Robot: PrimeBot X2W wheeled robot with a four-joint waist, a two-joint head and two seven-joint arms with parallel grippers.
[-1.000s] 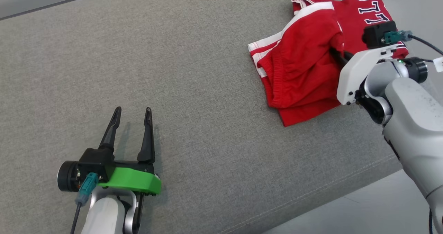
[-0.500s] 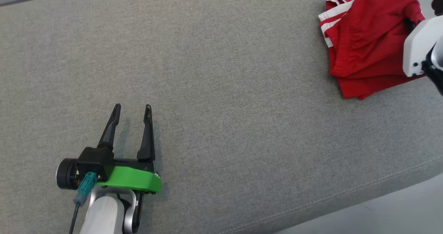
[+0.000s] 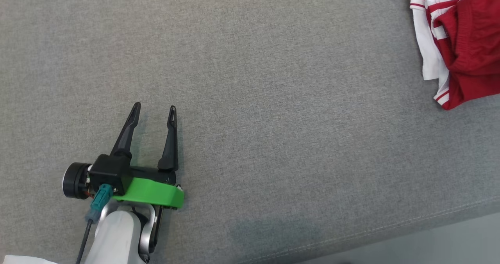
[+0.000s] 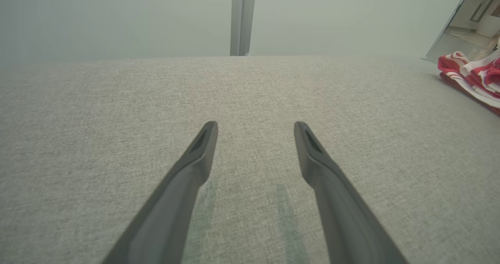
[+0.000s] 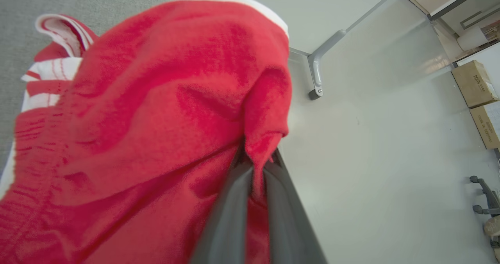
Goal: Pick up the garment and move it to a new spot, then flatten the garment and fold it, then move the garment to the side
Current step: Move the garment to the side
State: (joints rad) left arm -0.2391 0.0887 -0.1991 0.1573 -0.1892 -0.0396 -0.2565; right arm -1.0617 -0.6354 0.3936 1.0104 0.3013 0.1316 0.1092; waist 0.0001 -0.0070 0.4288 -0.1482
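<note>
Grips a fold of the red garment (image 5: 136,119) with the right gripper (image 5: 258,160), the two fingers clenched tight on the cloth, most likely to move it to the side as the last step of the task asks. Lets the cloth hang over the fingers in a bunched lump, not flat at all, with white trim at ten o'clock in the right wrist view. Places the garment at about two o'clock in the head view, at the far right end of the grey cushion (image 3: 273,100) and partly cut by the frame; cannot tell from there whether lifted free or touching the cushion. Holds the left gripper (image 3: 154,107) released and wide apart at eight o'clock, low over bare fabric, grasping nothing and well apart from the garment, probably idle while the right one moves the garment aside. Shows around, beyond the cushion in the right wrist view, a pale floor (image 5: 371,158), a metal bar (image 5: 318,68) at one o'clock, cardboard boxes (image 5: 474,84) at three o'clock and a chair base (image 5: 484,201) at four o'clock. Finds no object on the wide stretch of cushion between the grippers, so judges the way open
</note>
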